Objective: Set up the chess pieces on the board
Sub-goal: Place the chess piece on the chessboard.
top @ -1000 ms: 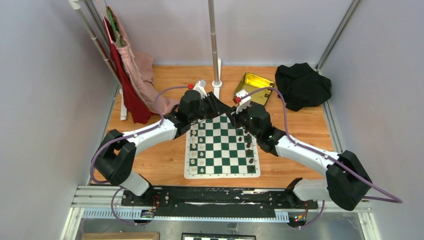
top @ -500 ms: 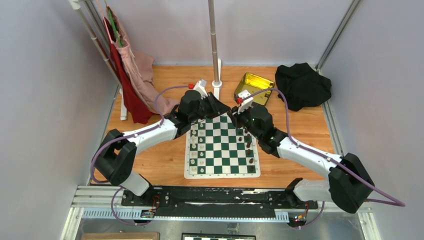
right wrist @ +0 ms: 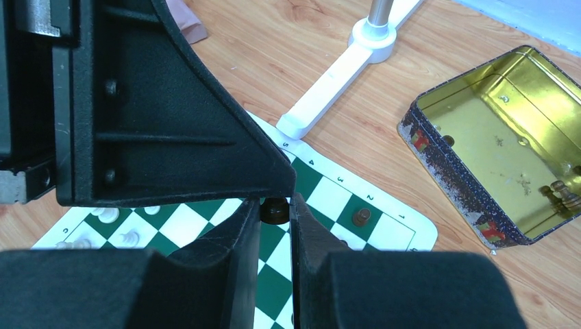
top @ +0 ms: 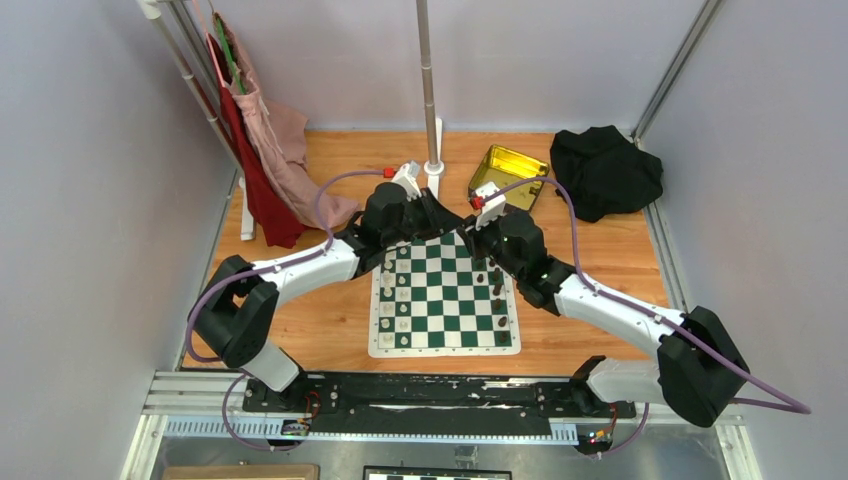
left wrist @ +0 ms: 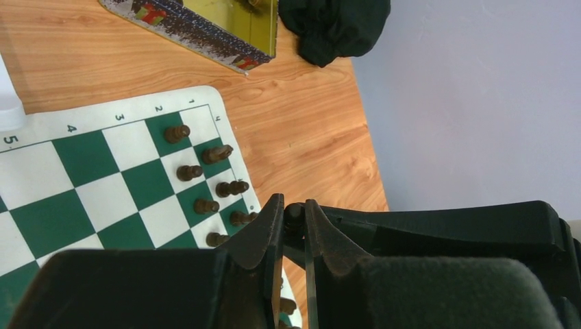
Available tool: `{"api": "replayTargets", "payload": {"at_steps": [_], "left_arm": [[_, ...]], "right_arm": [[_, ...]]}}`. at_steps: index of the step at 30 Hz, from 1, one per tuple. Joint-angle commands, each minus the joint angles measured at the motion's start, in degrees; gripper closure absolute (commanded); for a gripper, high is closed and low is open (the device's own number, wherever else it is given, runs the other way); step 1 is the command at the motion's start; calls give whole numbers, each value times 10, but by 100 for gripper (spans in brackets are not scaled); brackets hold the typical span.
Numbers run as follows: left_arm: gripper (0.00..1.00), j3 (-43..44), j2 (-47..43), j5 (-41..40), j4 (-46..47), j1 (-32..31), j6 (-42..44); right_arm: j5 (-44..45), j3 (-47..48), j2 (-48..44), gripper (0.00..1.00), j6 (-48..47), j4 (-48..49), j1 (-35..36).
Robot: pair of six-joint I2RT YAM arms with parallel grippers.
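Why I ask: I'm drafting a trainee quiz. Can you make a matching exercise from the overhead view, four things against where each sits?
Things:
1 tin
2 black cloth
3 white pieces
4 brown pieces

Places:
A left side of the board
B far right corner of the table
C right side of the board
D just past the board's far right corner

Pairs: 1-D, 2-B, 3-A, 4-C

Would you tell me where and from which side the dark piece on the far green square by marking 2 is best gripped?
Probably just under its rounded head, coming straight down from above: the dark piece stands upright on the board, and only one neighbouring piece stands directly beside it, leaving its other sides open.
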Motion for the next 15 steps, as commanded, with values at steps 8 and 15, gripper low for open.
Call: {"api": "replayTargets", "payload": {"at_steps": [8,15], "left_arm": [[100,16,10,-34,-3,-7,53],[100,26,10,-45,-3,-9,77]], "right_arm": [[-9,18,-18,58,-11,-13,7],[-10,10,-46,57,-10,-39,7]]}}
